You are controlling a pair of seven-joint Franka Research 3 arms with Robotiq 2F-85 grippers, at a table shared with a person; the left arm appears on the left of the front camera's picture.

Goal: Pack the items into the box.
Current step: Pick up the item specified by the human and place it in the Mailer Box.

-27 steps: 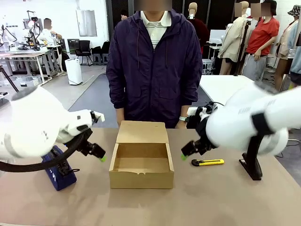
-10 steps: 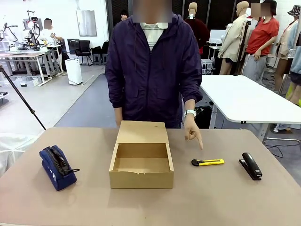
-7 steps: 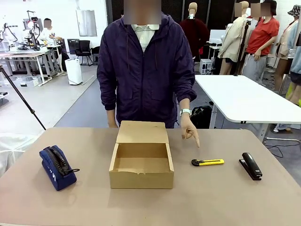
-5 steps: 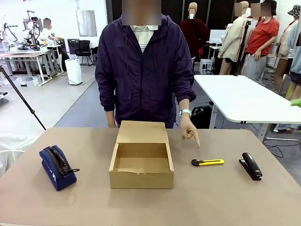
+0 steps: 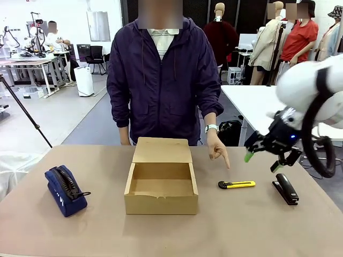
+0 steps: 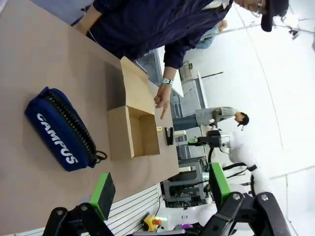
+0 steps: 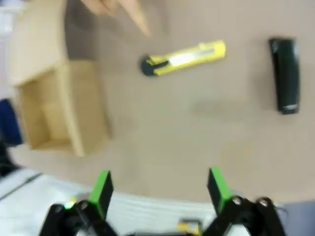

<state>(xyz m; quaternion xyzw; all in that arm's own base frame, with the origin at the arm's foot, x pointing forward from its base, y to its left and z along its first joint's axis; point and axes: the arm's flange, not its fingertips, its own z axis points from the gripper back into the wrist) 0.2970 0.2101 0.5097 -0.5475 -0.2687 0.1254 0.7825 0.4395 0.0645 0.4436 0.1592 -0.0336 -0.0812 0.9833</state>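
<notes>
The brown cardboard box [image 5: 161,199] stands open at mid-table, its flap lid [image 5: 162,150] tilted back toward the person. The yellow utility knife [image 5: 237,184] lies flat to the right of the box, and the person's hand [image 5: 218,151] points a finger down at it. At the left lies the navy-blue pouch [image 5: 65,190]. My right gripper [image 5: 263,160] hangs open above the table, up and right of the knife; its wrist view shows the knife [image 7: 184,58] ahead of the open gripper [image 7: 160,189]. My left gripper [image 6: 161,189] is open, well back from the pouch [image 6: 64,130] and the box [image 6: 133,132].
A black stapler [image 5: 285,188] lies right of the knife, below my right gripper, and appears in the right wrist view as the stapler [image 7: 285,73]. The person stands at the far edge behind the box. Bare tabletop [image 5: 225,225] stretches in front of the box.
My right arm has swung in from the right edge and now hangs above the knife and stapler. The person's pointing hand has stayed beside the knife.
</notes>
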